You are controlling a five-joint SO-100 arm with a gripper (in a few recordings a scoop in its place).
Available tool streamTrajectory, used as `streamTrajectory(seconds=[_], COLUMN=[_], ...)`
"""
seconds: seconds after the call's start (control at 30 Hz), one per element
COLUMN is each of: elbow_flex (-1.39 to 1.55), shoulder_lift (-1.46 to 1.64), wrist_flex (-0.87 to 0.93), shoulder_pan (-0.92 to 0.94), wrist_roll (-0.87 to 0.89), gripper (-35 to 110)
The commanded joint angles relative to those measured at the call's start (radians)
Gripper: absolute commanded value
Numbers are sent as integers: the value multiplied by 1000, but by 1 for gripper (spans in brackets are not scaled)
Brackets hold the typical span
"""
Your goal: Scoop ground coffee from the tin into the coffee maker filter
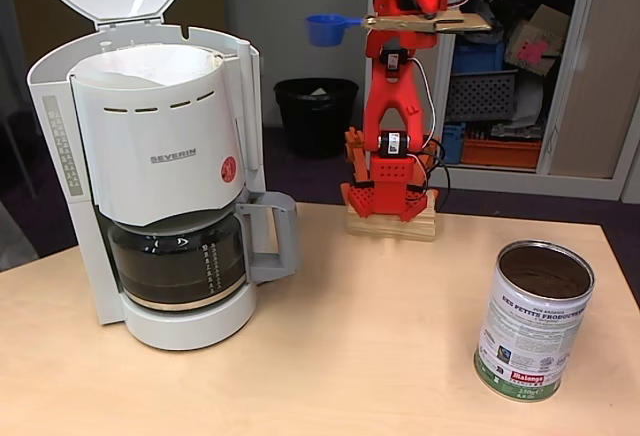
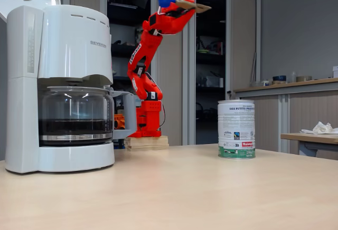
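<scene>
In a fixed view from above the table, the red arm (image 1: 398, 106) is seen raised high at 12 o'clock, on a wooden block. A blue scoop (image 1: 325, 28) sticks out to the left of its top, fixed to a flat wooden piece. The gripper (image 1: 425, 21) is up there, its fingers closed on the wooden piece. The coffee maker (image 1: 160, 186) stands at 9 o'clock with the lid up, and the white filter (image 1: 150, 63) is seen in its basket. The tin (image 1: 533, 321) stands at 4 o'clock, open, with ground coffee (image 1: 545, 274) inside.

In the low fixed view, the scoop (image 2: 165, 0) is held to the right of the maker (image 2: 58, 87), about level with its top; the tin (image 2: 236, 130) is well apart at 3 o'clock.

If the scoop is loaded, powder could be spilled on the table (image 1: 360, 356) when it is tipped before it is over the filter. The raised lid could also be hit.

The table is light wood. Behind it, a black bin (image 1: 316, 111) and open cupboards are seen.
</scene>
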Motion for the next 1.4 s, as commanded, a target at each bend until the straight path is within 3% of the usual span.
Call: streamTrajectory(seconds=[0.0,0.37,0.8,1.13,1.37], elbow_flex=[12,-46,-272,-342,-331], shoulder_lift=[26,-57,-261,-258,-316], wrist_flex=[-8,6,63,164,195], shoulder_pan=[72,299,454,571,658], wrist_roll=[46,72,-71,60,278], gripper=[0,0,0,0,0])
